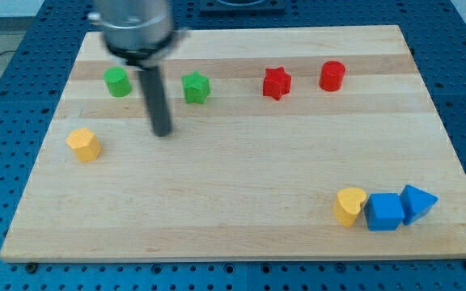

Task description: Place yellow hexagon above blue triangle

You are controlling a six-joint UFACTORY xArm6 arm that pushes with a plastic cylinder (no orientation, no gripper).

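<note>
step: approach | my tip point(162, 132) at 2 o'clock of yellow hexagon point(83, 145), apart, no hand fitted | next: push it toward blue triangle point(417, 202)

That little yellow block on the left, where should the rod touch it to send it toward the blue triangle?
No jaws here, only pushing. My tip should meet the yellow hexagon block's upper-left side, since the blue triangle block lies far toward the view's lower right. My tip now stands to its upper right, apart.

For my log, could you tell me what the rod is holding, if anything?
Nothing is held: my tip touches no block, standing apart between the yellow hexagon and the green star.
</note>
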